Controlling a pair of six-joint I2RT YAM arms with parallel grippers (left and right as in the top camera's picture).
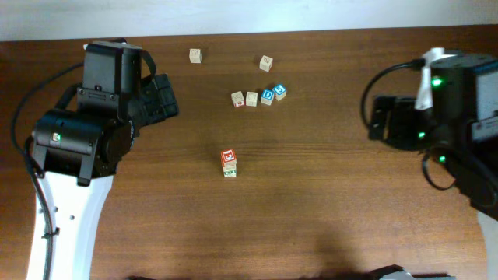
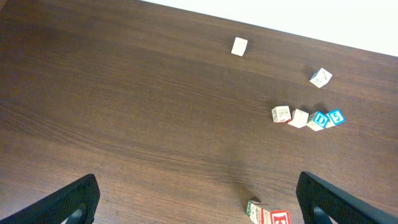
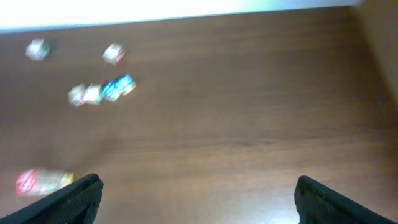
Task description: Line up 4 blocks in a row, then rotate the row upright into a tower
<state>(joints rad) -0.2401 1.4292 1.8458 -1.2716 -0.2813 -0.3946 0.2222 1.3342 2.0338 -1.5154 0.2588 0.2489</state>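
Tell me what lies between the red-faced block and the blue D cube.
Nothing. Only bare wooden table separates the red-faced block from the blue D cube, as the overhead view shows plainly.

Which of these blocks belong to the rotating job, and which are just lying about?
Job: red-faced block; green-and-white block touching it; two of these pale ones, which two I cannot tell: left row block, second row block, far-left block, far-right block.
Lying about: blue D cube; blue cube beside it.

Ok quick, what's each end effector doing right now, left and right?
Left end effector: open, holding nothing.
Right end effector: open, holding nothing.
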